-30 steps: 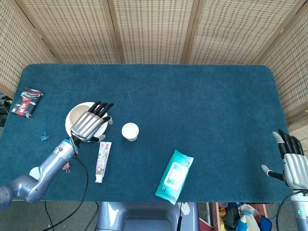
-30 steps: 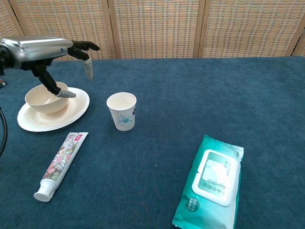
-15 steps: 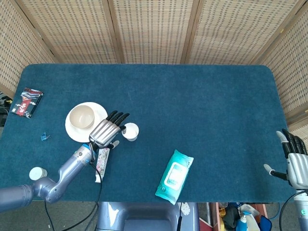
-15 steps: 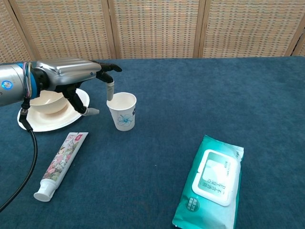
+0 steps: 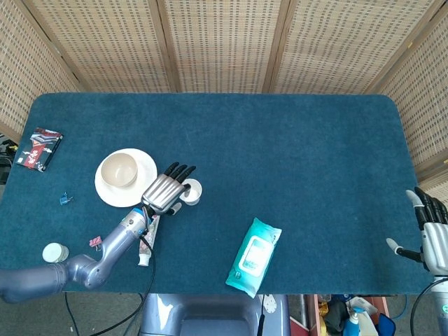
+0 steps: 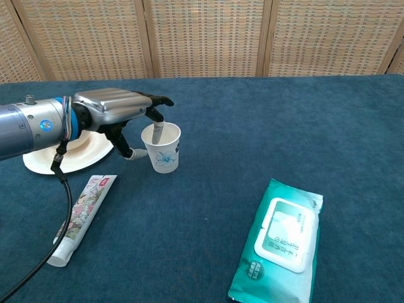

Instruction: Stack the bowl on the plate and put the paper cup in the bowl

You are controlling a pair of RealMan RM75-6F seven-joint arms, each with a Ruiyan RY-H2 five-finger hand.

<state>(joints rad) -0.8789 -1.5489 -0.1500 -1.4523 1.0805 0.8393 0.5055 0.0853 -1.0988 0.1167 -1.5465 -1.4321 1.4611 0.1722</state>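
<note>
A cream bowl (image 5: 117, 169) sits on the white plate (image 5: 143, 163) at the table's left. Just right of the plate stands the white paper cup (image 5: 191, 192), upright, with a blue print (image 6: 164, 155). My left hand (image 5: 168, 190) is at the cup's left side with its fingers apart. In the chest view one fingertip (image 6: 158, 132) dips over the cup's rim and the thumb (image 6: 130, 153) lies low beside the cup, apart from it. The left forearm hides the bowl in the chest view; part of the plate (image 6: 43, 165) shows. My right hand (image 5: 430, 236) hangs empty, fingers apart, off the table's right front corner.
A toothpaste tube (image 6: 79, 217) lies in front of the plate. A teal wet-wipes pack (image 5: 253, 256) lies near the front edge at the middle. A red-black packet (image 5: 40, 148), a blue clip (image 5: 66, 199) and a small white cap (image 5: 53, 252) sit at the far left.
My left hand has moved right from over the bowl to the paper cup, leaving the bowl uncovered on the plate. The right hand has barely moved.
</note>
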